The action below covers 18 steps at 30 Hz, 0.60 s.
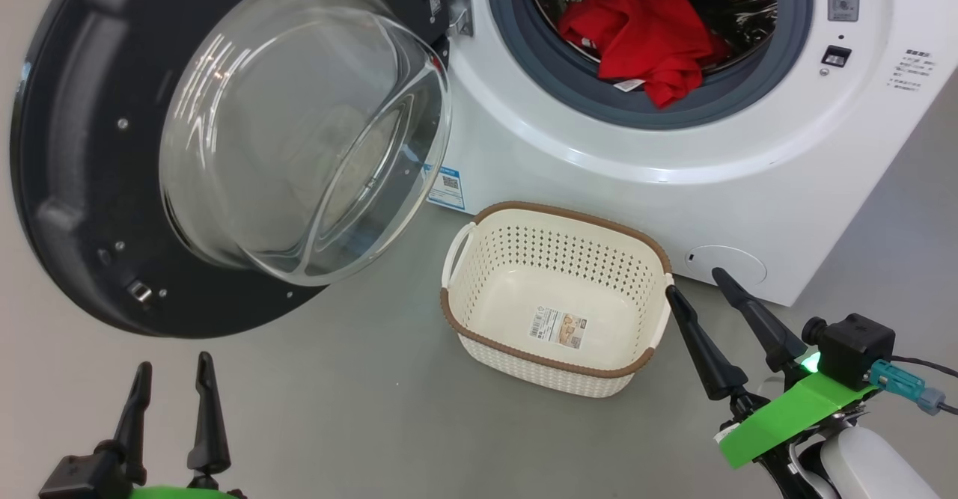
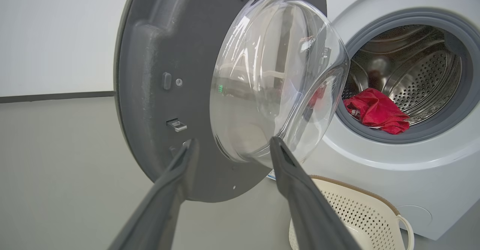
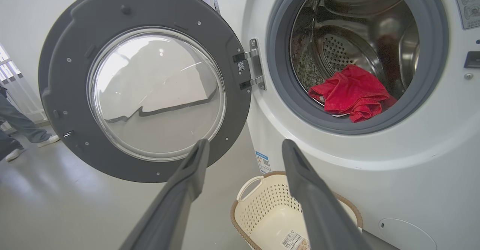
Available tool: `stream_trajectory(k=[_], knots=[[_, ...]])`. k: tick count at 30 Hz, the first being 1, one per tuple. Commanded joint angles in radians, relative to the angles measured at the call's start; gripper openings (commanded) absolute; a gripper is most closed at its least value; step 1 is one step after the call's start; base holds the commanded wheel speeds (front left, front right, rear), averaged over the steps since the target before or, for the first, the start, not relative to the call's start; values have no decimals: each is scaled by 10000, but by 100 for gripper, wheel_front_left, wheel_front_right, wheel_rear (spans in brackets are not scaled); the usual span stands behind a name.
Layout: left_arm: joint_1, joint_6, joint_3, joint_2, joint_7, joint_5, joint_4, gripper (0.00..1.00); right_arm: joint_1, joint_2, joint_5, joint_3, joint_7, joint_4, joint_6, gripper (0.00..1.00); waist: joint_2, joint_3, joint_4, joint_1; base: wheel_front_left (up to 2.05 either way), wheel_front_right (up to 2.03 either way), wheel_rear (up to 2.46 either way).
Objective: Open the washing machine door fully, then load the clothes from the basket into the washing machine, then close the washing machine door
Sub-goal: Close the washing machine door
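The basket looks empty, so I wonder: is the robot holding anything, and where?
Nothing. The left gripper and the right gripper are both open and empty; the clothes lie inside the washing machine.

The smooth grey floor carries a white boxy front-loading washing machine and, just in front of it, a brown-rimmed cream perforated plastic basket.

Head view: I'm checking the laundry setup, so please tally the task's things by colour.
Red: 1, the clothes
White or cream: 2, the washing machine and the basket
Black: 1, the washing machine door
Total: 4
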Motion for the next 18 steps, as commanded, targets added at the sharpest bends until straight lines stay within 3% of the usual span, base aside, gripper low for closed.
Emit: stream_trajectory(k=[1, 18], knots=[[-80, 138, 327, 146, -51, 23, -172, 100, 84, -41, 98, 168, -48, -207, 16, 100, 0, 31, 70, 0, 0, 0, 0], [-248, 177, 360, 374, -47, -37, -141, 100, 101, 84, 119, 138, -48, -244, 16, 100, 0, 3, 196, 0, 0, 0, 0]])
